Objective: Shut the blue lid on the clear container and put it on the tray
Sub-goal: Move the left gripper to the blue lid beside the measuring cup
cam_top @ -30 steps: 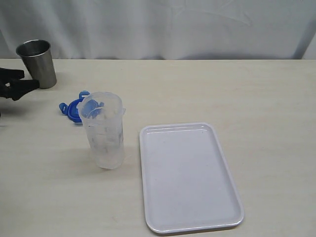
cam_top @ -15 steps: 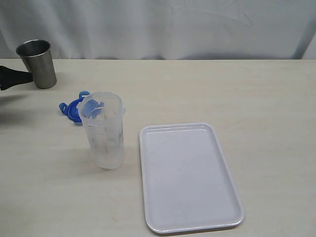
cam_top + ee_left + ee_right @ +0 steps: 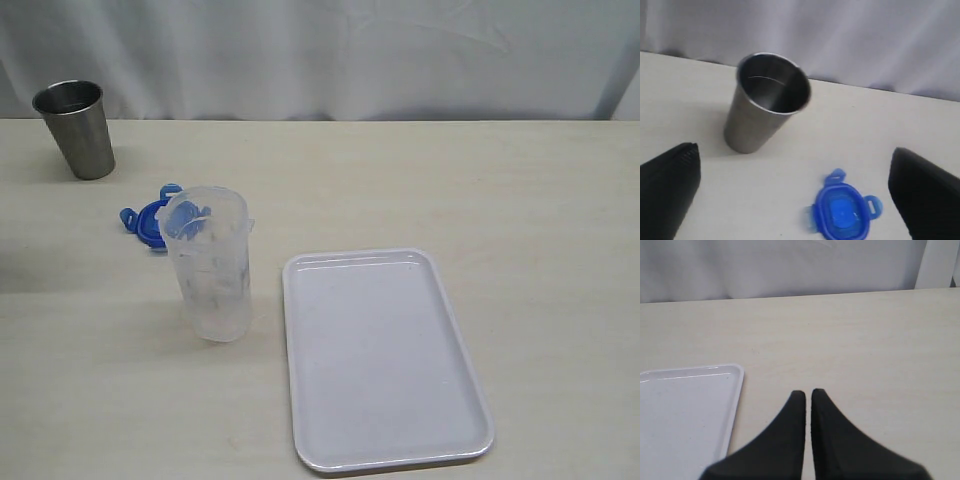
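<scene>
three views, lid off and container not on the tray
exterior: the clear container [image 3: 208, 270] stands upright on the table [image 3: 450, 190], just left of the tray [image 3: 380, 360], with the blue lid [image 3: 148, 222] lying flat just behind it and a steel cup [image 3: 76, 128] further back. left wrist: the left gripper [image 3: 792, 160] is spread wide, gripping nothing, lid and cup on the table beyond it. right wrist: the right gripper [image 3: 806, 395] is clenched on nothing, near the tray's corner.
</scene>
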`<action>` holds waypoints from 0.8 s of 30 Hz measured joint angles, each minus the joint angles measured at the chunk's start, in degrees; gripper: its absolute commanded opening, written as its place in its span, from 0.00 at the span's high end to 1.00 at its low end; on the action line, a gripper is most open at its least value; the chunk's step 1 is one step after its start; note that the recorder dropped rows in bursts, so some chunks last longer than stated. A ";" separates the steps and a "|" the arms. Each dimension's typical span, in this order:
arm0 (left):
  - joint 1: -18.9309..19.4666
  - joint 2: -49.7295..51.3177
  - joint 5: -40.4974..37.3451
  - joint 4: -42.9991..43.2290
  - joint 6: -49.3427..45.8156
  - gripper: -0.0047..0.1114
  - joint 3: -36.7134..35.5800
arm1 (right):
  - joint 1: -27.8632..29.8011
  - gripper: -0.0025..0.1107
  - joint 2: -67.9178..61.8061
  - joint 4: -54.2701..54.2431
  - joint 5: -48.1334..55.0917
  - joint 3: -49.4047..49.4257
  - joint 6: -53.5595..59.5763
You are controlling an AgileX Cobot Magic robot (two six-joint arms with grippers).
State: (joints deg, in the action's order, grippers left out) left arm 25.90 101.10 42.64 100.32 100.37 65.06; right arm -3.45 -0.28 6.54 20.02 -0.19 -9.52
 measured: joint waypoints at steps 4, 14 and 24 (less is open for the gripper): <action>-0.69 -0.16 14.42 0.00 9.37 0.05 -0.24 | 0.00 0.94 0.00 0.00 0.00 0.00 0.00; -3.67 -1.12 -7.48 -0.19 12.25 0.05 -3.37 | 0.00 0.94 0.00 0.00 0.00 0.00 0.00; -20.56 -2.26 -75.88 -3.61 -12.39 0.05 -4.61 | 0.00 0.94 0.00 0.00 0.00 0.00 0.00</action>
State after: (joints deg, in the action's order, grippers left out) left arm 5.35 98.84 -33.24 96.71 87.98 60.45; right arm -3.45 -0.28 6.54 20.02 -0.19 -9.52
